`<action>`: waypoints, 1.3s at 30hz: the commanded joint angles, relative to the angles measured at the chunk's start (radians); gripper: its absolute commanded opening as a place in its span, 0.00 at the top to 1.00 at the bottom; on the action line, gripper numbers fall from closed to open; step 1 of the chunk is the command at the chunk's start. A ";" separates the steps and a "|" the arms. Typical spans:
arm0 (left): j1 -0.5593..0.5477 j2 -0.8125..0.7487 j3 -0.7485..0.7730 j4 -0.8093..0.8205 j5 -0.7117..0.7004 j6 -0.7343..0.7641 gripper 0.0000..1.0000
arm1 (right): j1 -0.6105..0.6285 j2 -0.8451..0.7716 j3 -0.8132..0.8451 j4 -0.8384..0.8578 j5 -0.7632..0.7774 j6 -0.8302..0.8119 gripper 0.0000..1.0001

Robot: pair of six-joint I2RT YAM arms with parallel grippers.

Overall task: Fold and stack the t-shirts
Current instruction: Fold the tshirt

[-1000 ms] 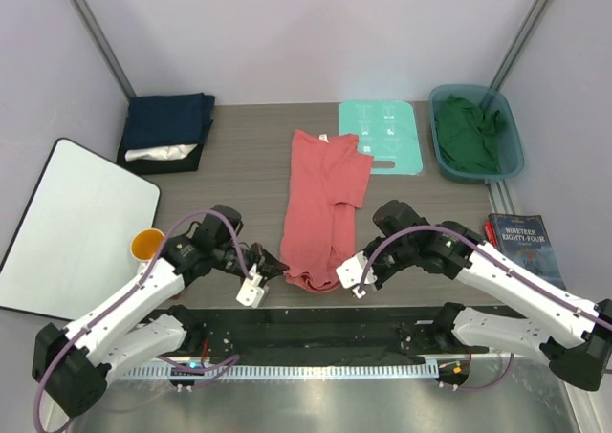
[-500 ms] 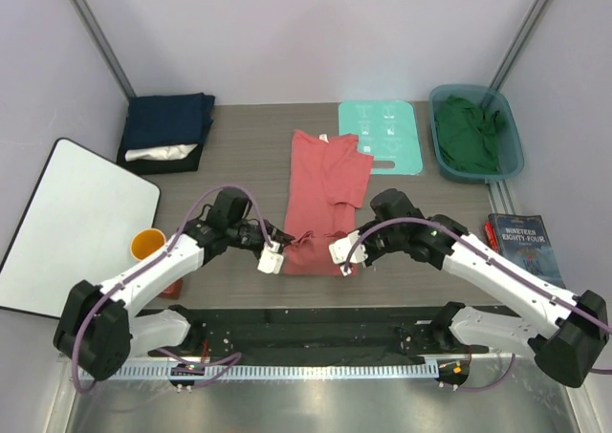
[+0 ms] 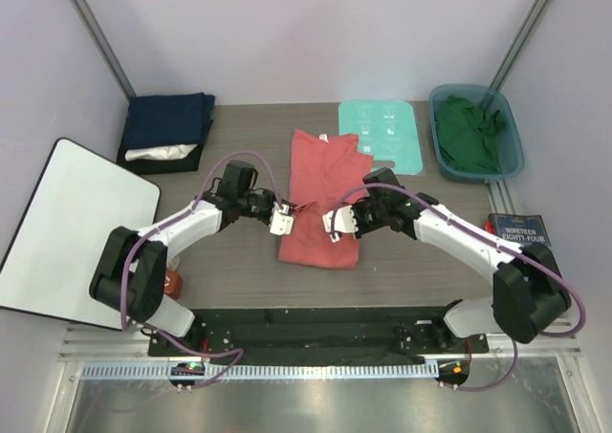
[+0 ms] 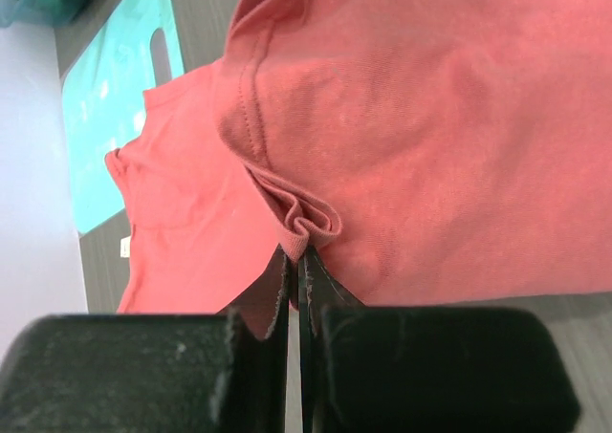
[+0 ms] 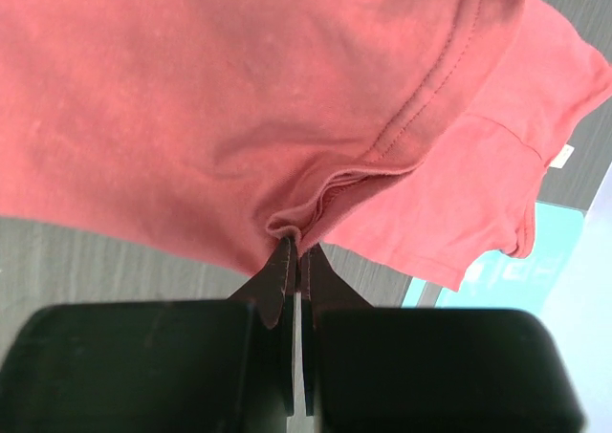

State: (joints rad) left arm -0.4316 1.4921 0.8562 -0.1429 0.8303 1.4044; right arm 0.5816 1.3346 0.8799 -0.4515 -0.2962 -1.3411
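Behind coral shirt [image 3: 320, 189]: mint board [image 3: 382, 132], teal bin [image 3: 517, 144]; book [image 3: 521, 238] right.

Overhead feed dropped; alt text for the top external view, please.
The left gripper and right gripper pinch the coral-red t-shirt by its hem, held over its middle. Folded navy shirt and white shirt sit far left; green shirt in a blue bin far right.

We've got 1 open lane: bare grey wooden tabletop [image 3: 251, 127] between the folded navy cloth stack [image 3: 167, 125] and the coral-red cloth t-shirt [image 3: 320, 180]. Back right is tight: the flat mint-green board [image 3: 382, 139] meets the shirt's edge, with the teal plastic bin [image 3: 476, 174] just beside it. The dark paperback book [image 3: 521, 234] blocks the right edge, the white rectangular panel [image 3: 72, 223] the left. 2 white arms, left arm [image 3: 182, 227] and right arm [image 3: 449, 237], flank the shirt.
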 commanded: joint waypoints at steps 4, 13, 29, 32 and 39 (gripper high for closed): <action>0.042 0.094 0.078 0.082 0.043 0.042 1.00 | -0.048 0.135 0.111 0.194 -0.037 -0.013 0.99; 0.053 0.189 0.119 0.120 0.052 0.061 0.89 | -0.080 0.239 0.151 0.286 0.014 0.014 0.99; 0.060 0.269 0.136 0.288 -0.014 -0.007 0.72 | -0.091 0.282 0.103 0.326 0.083 0.029 0.86; 0.067 0.261 0.093 0.434 -0.086 -0.042 0.54 | -0.091 0.276 0.081 0.373 0.141 0.059 0.63; 0.093 0.191 -0.055 0.743 -0.215 -0.145 0.38 | -0.089 0.177 0.008 0.511 0.250 0.135 0.48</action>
State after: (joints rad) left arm -0.3584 1.7618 0.8597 0.3649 0.6926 1.3174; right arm 0.4942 1.6016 0.9115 -0.0532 -0.1192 -1.2675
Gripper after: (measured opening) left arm 0.615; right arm 0.500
